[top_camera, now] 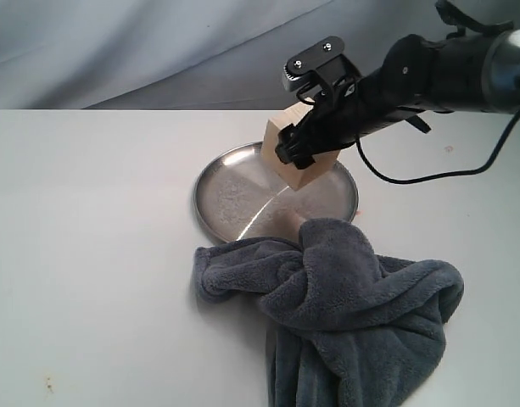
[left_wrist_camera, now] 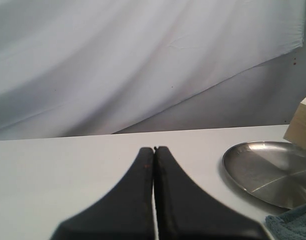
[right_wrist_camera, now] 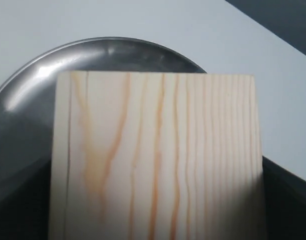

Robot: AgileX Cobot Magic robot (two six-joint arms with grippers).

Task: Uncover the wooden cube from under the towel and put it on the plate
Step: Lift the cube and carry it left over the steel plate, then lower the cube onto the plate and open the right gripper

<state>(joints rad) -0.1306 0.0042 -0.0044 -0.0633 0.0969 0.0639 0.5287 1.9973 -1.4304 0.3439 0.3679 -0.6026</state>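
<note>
step: setting the cube point(top_camera: 300, 154) down on the plate point(top_camera: 221, 199), as far as I could judge. It was clear of the towel point(top_camera: 344, 297), so only the drop-off was left.
cube: it hung tilted with one corner pointing down, over the right-middle of the plate. It looked just off the metal, but I couldn't tell for sure.
right end effector point(top_camera: 305, 144): clamped on the cube with the jaws spread wide around it, the arm stretched in from the far right.
left end effector point(left_wrist_camera: 153, 150): pinched shut with nothing in it, and not near the cube.
plate: bare and shiny, mid table point(top_camera: 90, 254).
towel: heaped on the near side, lapping over the plate's near-right rim.
how I'd have done it: level the wrist first so a flat face pointed down. Then ease straight down, a touch left toward the plate's middle and away from the towel edge. Only let go once the face sat flat.
risk: let go on a corner, it'd probably have tipped and skidded on that slick metal, or ended up propped on the towel fold.
</note>
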